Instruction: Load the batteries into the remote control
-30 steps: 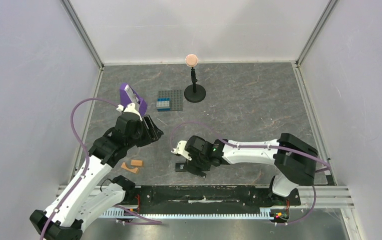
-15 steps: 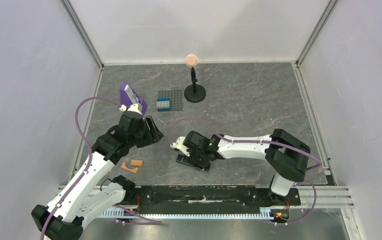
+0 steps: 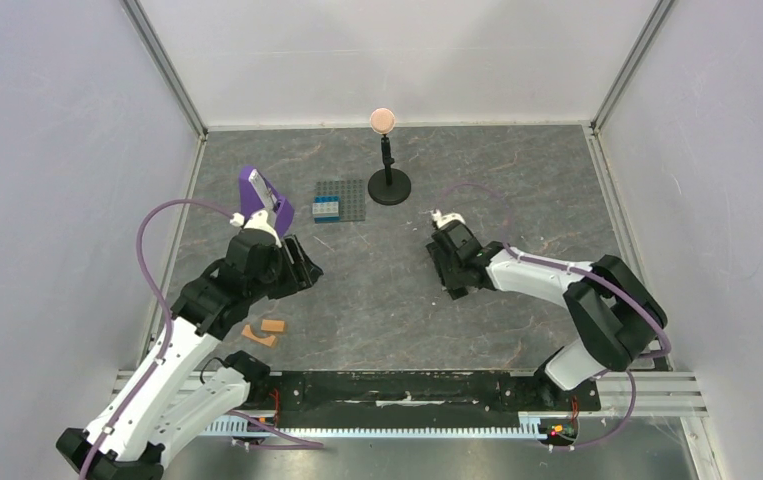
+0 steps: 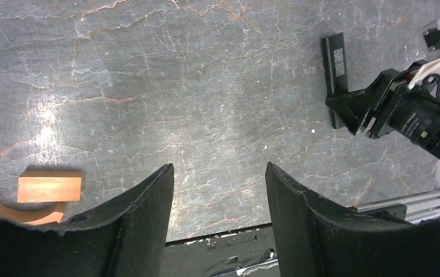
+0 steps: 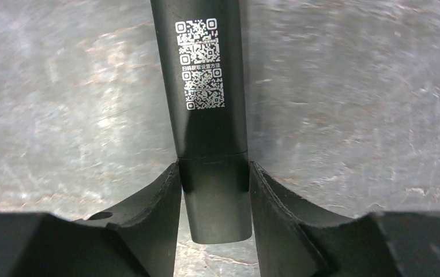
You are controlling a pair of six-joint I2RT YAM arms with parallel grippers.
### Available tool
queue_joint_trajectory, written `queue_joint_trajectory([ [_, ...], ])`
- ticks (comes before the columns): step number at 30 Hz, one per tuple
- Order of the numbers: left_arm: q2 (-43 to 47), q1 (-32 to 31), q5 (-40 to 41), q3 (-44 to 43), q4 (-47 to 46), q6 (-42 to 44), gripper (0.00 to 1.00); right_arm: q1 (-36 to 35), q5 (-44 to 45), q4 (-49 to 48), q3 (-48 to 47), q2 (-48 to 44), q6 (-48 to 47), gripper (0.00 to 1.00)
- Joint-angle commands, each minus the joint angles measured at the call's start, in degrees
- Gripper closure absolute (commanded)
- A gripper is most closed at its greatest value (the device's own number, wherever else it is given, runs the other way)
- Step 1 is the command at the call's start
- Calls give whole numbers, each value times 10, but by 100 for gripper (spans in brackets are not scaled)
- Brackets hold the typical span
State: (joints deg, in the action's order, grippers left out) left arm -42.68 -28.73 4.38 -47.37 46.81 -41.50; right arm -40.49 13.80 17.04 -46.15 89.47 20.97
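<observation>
The remote control (image 5: 206,115) is a slim black bar with a white QR label facing up. My right gripper (image 5: 214,173) is shut on its near end, low over the table. In the left wrist view the remote (image 4: 335,63) sticks out from the right gripper (image 4: 353,112). In the top view the right gripper (image 3: 449,280) is right of the table's middle and mostly covers the remote. My left gripper (image 3: 302,265) is open and empty above bare table, as the left wrist view (image 4: 218,167) shows. No batteries are in view.
Two orange-tan blocks (image 3: 265,331) lie near the front left, both showing in the left wrist view (image 4: 49,188). A grey studded baseplate (image 3: 342,200) with a blue brick, a black stand with a pink ball (image 3: 388,185) and a purple holder (image 3: 262,195) stand at the back.
My right gripper has carried the remote from the front middle of the table to the right and farther back. The left arm has barely moved.
</observation>
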Motion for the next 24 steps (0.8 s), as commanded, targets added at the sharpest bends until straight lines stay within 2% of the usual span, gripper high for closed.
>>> queue_joint_trajectory([
  [1, 20, 2, -3, -24, 9, 1, 35, 49, 50, 4, 34, -5, 58, 50],
  [4, 23, 1, -14, -27, 17, 3, 34, 53, 47, -11, 48, -18, 59, 34],
  [7, 20, 2, -29, -37, 38, 3, 33, 53, 49, -11, 47, -40, 59, 24],
  [9, 19, 1, -31, -49, 60, -6, 27, 54, 52, -3, 43, -63, 58, 19],
  [11, 23, 2, -21, -67, 93, -27, 25, 55, 61, 12, 35, -98, 57, 14],
  [14, 41, 1, 38, -110, 175, -88, 23, 58, 77, 43, 25, -174, 57, 8],
  [16, 70, 2, 58, -129, 193, -80, 23, 59, 90, 62, 25, -237, 57, 4],
  [24, 250, 1, 46, -150, 162, -24, 21, 63, 207, 148, -22, -483, 56, 2],
])
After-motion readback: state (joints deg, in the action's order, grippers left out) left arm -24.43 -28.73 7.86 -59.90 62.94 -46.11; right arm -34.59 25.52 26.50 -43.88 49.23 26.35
